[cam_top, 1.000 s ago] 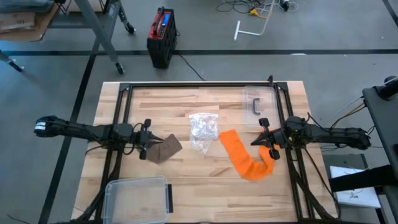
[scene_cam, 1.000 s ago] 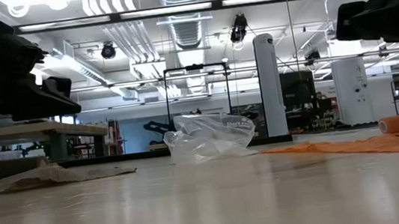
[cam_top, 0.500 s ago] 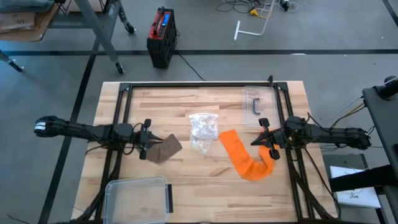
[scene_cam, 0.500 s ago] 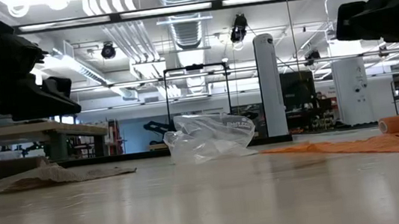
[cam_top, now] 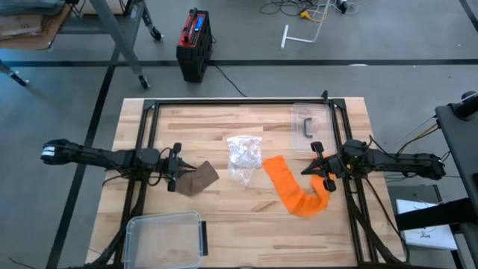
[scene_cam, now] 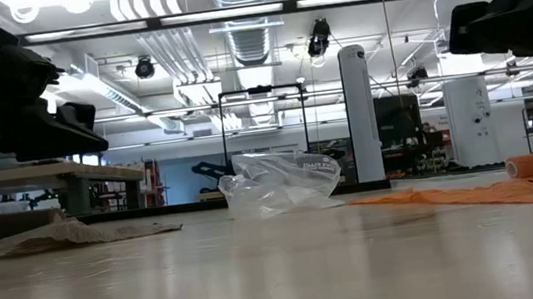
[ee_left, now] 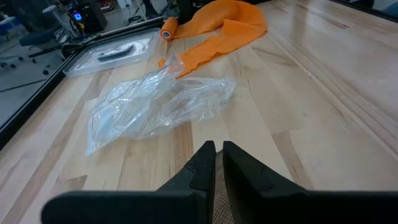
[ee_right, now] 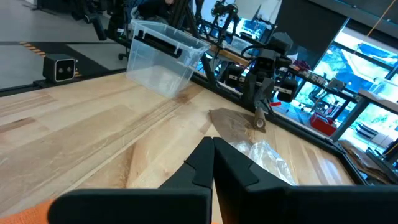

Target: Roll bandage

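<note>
— Where does the orange bandage (cam_top: 293, 188) lie, and which way does it run?
— On the worktop (cam_top: 224, 127), right of the clear plastic bag (cam_top: 244, 158). Its long axis slants from mid-table toward the near right, ending in a small roll by the right hand (cam_top: 323, 176).
— The hands?
— Right fingers together, well above that roll; no contact. Left hand (cam_top: 173, 176) pinched nearly together over the brown cloth (cam_top: 196, 179); whether it grips is unclear.

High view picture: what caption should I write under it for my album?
Two dark robot arms wait with shut grippers, left and right, beside a long orange bandage, a crinkly clear plastic bag and a brown cloth.
</note>
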Robot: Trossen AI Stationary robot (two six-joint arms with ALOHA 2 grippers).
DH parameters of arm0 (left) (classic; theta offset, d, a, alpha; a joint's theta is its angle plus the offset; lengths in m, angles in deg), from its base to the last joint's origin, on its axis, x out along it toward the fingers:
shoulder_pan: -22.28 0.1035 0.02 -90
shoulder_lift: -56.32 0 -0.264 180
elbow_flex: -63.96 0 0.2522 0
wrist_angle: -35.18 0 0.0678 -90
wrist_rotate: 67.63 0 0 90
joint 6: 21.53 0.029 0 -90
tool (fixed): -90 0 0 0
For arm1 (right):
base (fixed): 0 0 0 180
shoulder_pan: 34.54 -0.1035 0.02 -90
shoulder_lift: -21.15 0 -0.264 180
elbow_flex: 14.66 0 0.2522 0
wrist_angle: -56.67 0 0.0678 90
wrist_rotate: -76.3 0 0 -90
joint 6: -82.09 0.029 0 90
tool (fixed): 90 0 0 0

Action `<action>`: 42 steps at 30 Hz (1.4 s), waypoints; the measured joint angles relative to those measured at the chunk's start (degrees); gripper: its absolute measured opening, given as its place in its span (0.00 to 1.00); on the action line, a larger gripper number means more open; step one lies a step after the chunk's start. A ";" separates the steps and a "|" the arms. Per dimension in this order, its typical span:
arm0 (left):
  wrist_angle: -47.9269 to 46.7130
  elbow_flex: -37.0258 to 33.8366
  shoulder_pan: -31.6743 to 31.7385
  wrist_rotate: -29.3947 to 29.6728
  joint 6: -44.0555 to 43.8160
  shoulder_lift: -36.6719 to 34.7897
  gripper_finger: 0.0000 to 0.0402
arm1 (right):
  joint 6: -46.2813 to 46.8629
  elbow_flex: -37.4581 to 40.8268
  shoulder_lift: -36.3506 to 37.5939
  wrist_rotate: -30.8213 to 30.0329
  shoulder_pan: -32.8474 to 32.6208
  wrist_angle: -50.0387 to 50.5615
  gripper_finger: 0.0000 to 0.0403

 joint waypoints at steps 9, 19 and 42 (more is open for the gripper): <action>0.00 -0.02 -0.02 0.00 0.00 -0.02 0.06 | -2.91 -0.01 0.00 -0.02 0.02 -0.17 0.00; 0.02 0.00 -0.01 0.02 -0.01 -0.01 0.06 | -0.76 0.02 -0.03 0.07 -0.24 -6.58 0.00; 3.33 -0.02 0.00 12.25 -2.49 0.00 0.06 | 47.25 0.00 -0.48 -18.16 -0.22 -27.21 0.00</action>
